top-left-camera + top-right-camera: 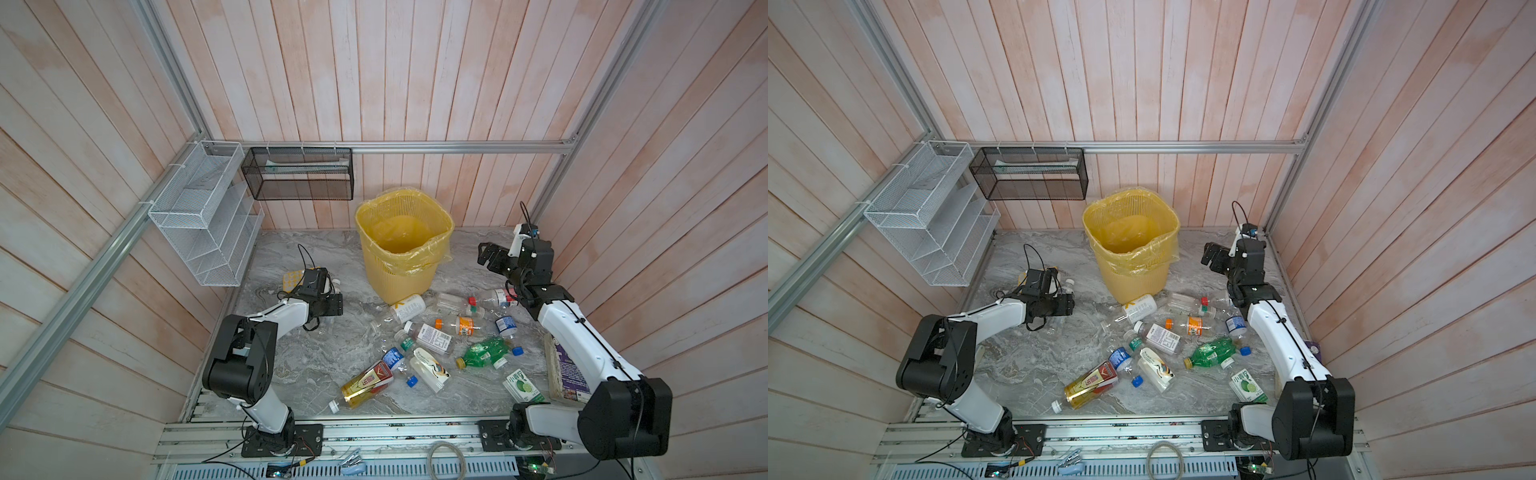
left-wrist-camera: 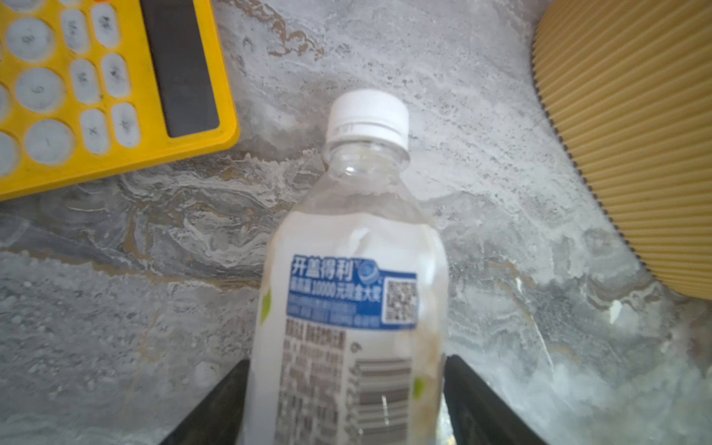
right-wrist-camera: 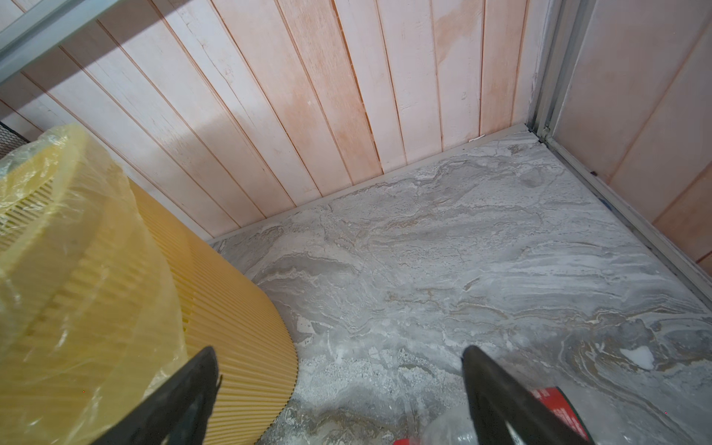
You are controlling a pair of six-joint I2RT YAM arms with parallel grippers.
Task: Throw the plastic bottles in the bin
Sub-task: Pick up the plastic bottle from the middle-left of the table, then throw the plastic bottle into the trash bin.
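Observation:
My left gripper (image 2: 347,360) has a clear bottle (image 2: 358,269) with a white cap and a blue-and-white label between its jaws, and both fingers press its sides. In both top views this gripper (image 1: 326,297) is low over the marble floor, left of the yellow bin (image 1: 405,266). The bin is lined with a yellow bag. My right gripper (image 1: 486,255) hangs open in the air beside the bin's right wall (image 3: 231,300), with nothing between its fingers (image 3: 477,370). Several plastic bottles lie scattered in front of the bin, among them a green one (image 1: 486,353) and a white one (image 1: 430,370).
A yellow calculator (image 2: 96,88) lies just beyond the held bottle. A green-and-white carton (image 1: 523,386) and a purple book (image 1: 567,370) sit at the front right under my right arm. White (image 1: 203,224) and black (image 1: 299,174) mesh racks hang on the walls.

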